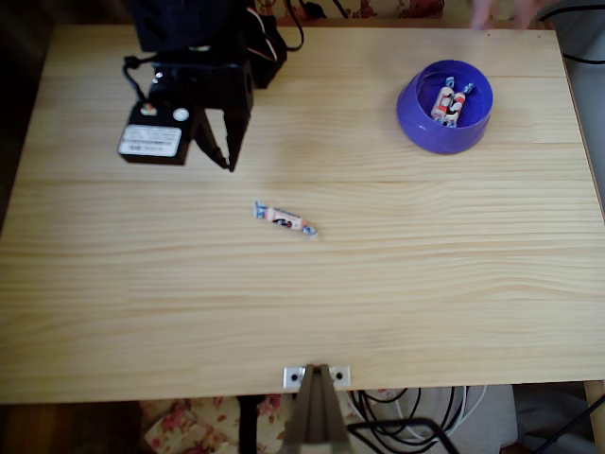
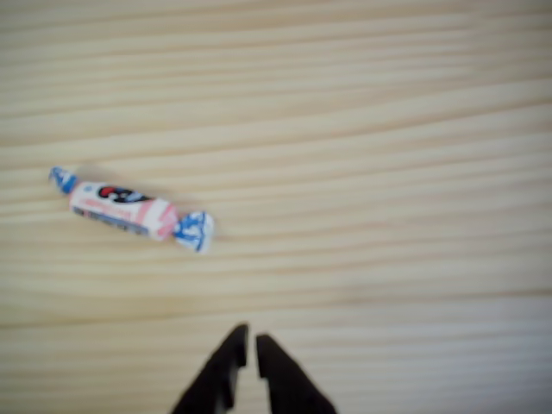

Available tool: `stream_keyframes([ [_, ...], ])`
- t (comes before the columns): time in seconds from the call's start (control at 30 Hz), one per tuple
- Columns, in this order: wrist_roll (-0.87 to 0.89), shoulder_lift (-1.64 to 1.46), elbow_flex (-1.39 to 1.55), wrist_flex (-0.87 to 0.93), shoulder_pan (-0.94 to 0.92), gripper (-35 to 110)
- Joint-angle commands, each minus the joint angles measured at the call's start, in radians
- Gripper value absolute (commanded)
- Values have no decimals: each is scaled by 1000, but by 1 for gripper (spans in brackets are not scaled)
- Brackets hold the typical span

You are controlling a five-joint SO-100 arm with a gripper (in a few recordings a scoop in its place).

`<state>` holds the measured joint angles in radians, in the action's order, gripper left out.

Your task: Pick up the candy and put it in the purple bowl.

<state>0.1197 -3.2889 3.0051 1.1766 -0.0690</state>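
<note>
The candy (image 1: 284,218) lies flat on the wooden table near its middle, a pale wrapper with red and dark marks and blue twisted ends. In the wrist view the candy (image 2: 129,209) sits to the upper left of my fingertips. My black gripper (image 1: 225,156) hangs at the upper left of the overhead view, above and left of the candy, clear of it. Its two tips (image 2: 250,338) almost touch, with nothing between them. The purple bowl (image 1: 416,118) stands at the far right and holds two red-and-white sweets (image 1: 447,102).
The arm's black base and cables (image 1: 194,38) fill the upper left corner. A person's fingers (image 1: 501,11) show at the table's far edge above the bowl. A metal clamp (image 1: 317,376) sits at the near edge.
</note>
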Motion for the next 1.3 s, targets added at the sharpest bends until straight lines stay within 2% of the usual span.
stream_keyframes([
  [0.0, 8, -11, -20, -18, -15, 0],
  [0.97, 6, -11, -20, -18, -15, 0],
  [1.13, -46, -11, -18, -32, 17, -1],
  [1.27, -18, -11, -100, -28, 11, -1],
])
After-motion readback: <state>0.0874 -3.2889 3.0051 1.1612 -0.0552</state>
